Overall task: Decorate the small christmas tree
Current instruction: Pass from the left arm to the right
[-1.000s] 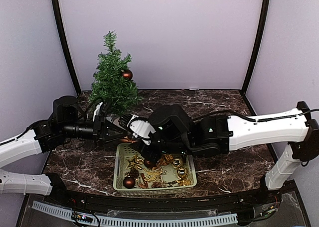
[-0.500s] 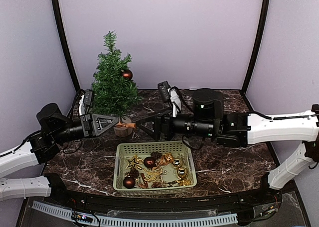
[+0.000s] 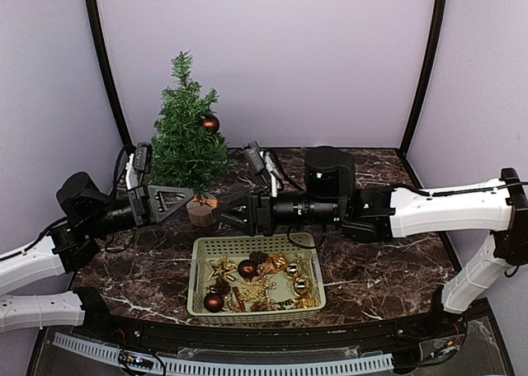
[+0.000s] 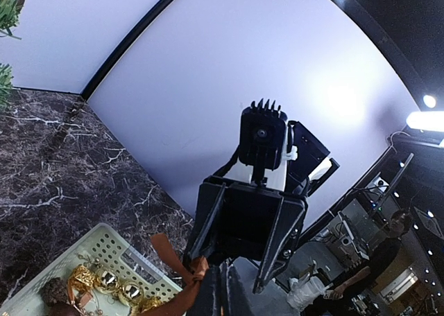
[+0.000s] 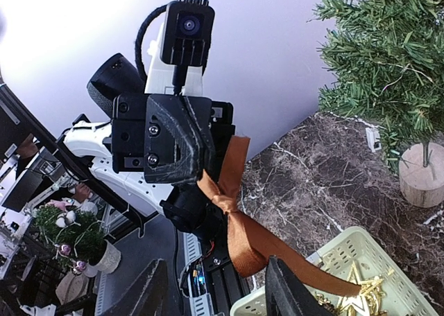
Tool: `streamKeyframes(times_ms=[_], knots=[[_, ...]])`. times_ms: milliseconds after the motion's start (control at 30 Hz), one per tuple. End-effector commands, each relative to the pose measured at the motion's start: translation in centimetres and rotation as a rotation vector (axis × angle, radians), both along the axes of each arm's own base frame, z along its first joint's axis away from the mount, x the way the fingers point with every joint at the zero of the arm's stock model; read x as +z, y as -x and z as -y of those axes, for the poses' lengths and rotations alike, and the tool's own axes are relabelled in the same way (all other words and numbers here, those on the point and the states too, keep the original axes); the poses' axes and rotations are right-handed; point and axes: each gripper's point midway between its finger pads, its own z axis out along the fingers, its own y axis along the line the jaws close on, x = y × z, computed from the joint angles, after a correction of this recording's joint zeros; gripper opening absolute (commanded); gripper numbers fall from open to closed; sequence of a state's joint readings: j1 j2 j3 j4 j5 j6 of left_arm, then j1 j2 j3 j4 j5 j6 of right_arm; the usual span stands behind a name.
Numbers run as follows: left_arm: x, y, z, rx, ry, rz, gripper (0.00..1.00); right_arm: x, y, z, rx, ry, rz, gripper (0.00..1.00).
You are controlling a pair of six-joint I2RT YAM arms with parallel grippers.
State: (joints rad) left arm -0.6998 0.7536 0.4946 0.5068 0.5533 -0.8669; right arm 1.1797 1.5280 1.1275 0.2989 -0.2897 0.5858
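Clamps the brown ribbon bow [image 5: 225,199] in the left fingers [image 4: 220,299], presents right fingers [image 5: 281,288] parted at its tail (no grip), with the small christmas tree [image 3: 188,137] just behind, nearer the left arm.

The small christmas tree [image 3: 188,141] stands straight up just behind the basket [image 3: 195,270], near its back left corner. The tree is green and bristly with a pointy top, and it is taller than the basket. Its thin trunk goes down into a round, light wooden stump [image 3: 199,216]. One shiny brown-red ball [image 3: 210,124] hangs high on its right side.
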Motion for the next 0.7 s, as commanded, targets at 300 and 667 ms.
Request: streamKeyframes(times_ms=[300, 667], knots=[[0.0, 1.2, -0.1, -0.046, 0.03, 0.002, 0.0, 2.5, -1.7, -0.5, -0.064, -0.077, 0.012, 0.19], [-1.1, 1.0, -0.4, -0.013, -0.101, -0.025, 0.5, 2.2, -1.9, 0.1, -0.063, -0.012, 0.043, 0.0]])
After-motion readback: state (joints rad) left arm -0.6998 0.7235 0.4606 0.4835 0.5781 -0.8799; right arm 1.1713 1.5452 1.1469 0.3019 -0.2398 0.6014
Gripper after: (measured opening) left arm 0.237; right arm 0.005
